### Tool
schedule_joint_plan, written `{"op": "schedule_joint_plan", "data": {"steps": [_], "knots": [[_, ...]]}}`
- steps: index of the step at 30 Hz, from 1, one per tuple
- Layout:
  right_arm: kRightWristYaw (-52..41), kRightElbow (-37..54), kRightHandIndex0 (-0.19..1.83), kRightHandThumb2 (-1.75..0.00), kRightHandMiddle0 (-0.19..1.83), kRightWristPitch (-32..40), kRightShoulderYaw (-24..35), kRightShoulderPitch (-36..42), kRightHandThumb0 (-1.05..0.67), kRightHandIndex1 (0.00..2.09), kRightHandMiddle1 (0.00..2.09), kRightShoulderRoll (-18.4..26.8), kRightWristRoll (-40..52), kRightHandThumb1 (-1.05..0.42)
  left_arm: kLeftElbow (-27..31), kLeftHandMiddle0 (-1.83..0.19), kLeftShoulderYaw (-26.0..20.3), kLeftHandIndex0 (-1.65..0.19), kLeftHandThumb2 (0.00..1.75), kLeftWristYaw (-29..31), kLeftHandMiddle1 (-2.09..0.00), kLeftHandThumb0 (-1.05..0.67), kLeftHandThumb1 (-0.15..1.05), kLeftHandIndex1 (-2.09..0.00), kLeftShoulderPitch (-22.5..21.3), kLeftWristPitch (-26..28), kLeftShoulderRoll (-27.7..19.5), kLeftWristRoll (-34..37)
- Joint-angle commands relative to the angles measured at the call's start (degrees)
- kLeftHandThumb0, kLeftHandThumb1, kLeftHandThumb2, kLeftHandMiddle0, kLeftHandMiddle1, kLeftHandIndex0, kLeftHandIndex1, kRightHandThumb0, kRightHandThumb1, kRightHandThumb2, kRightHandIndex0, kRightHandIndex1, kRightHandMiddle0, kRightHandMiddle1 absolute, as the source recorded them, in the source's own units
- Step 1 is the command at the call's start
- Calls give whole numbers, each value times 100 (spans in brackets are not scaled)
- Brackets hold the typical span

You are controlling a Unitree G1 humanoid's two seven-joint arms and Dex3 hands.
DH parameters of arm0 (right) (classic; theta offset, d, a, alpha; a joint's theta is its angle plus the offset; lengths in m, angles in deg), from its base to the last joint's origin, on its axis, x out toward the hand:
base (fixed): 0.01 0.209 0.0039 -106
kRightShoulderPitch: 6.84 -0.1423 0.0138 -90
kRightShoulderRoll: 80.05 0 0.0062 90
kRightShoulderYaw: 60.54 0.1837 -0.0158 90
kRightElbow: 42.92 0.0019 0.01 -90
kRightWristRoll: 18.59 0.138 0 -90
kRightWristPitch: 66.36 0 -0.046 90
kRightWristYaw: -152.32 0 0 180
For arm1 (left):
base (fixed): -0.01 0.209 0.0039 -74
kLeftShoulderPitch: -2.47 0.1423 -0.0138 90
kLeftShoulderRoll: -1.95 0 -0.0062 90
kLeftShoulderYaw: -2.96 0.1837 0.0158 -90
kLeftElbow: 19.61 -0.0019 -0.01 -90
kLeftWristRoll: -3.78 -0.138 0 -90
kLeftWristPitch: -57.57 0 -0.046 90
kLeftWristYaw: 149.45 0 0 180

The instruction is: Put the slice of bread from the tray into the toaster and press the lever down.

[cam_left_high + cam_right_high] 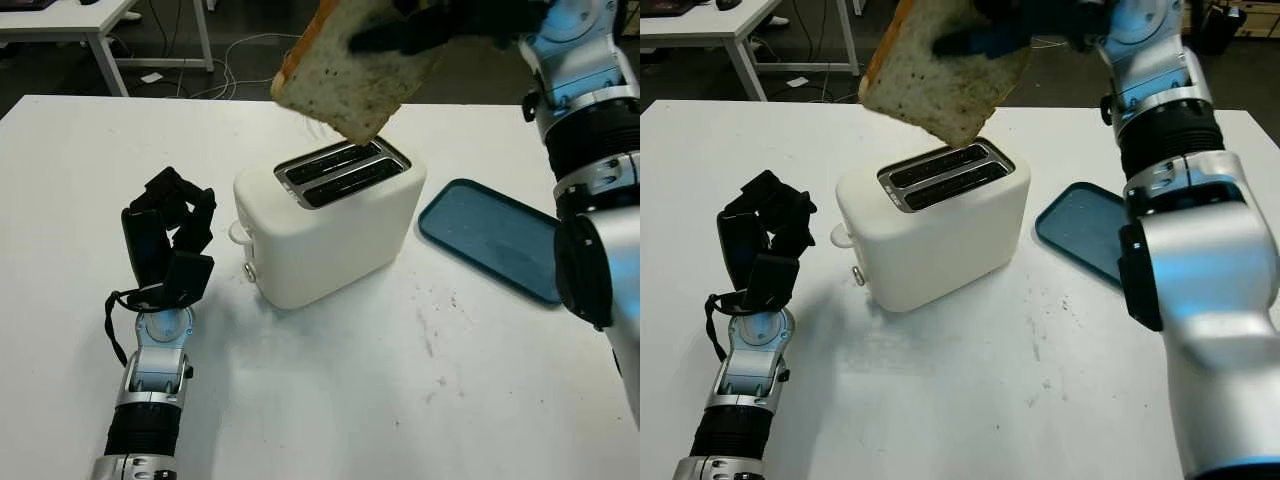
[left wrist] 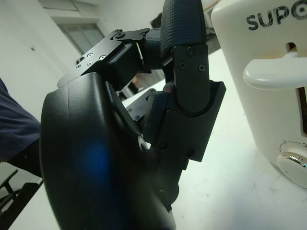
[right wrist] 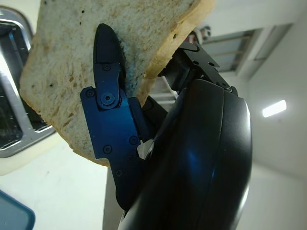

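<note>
Your left hand stands upright over the white table, fingers curled in on themselves and holding nothing. Just to its right sits the white toaster, close beside the hand but apart from it. In the left wrist view you see the toaster's end face right next to the curled fingers, with the lever near the top of its track and a round knob lower down on the same face. The two slots on top of the toaster are open and nothing is in them.

Above the toaster, your right hand is clamped on the slice of bread. The slice hangs tilted from that hand, one corner pointing down toward the slots and not touching them. In the right wrist view a finger presses across the face of the bread, and the toaster's metal slot rim lies beyond the slice.

Below your right hand and to the right of the toaster, the blue tray lies flat on the table, apart from the toaster.
</note>
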Motion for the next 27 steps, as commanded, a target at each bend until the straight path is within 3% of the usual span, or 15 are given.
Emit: {"op": "schedule_joint_plan", "data": {"steps": [1,18,27], "knots": [[-42,111,110,-45,89,45,-61,115,-46,175,175,54,-86,-92,56,-120,-16,-89,36,-37,-158,-84,92,-156,44,-1,-1,-26],[-211,234,112,-50,85,260,-232,277,-45,175,175,247,-342,-92,77,-120,1,-90,36,-28,-158,-84,92,-155,13,29,-13,-33],[-238,238,103,-48,73,225,-539,321,-43,175,175,485,-746,-92,79,-120,15,-91,37,-43,-158,-84,92,-155,-6,30,-31,-85]]}}
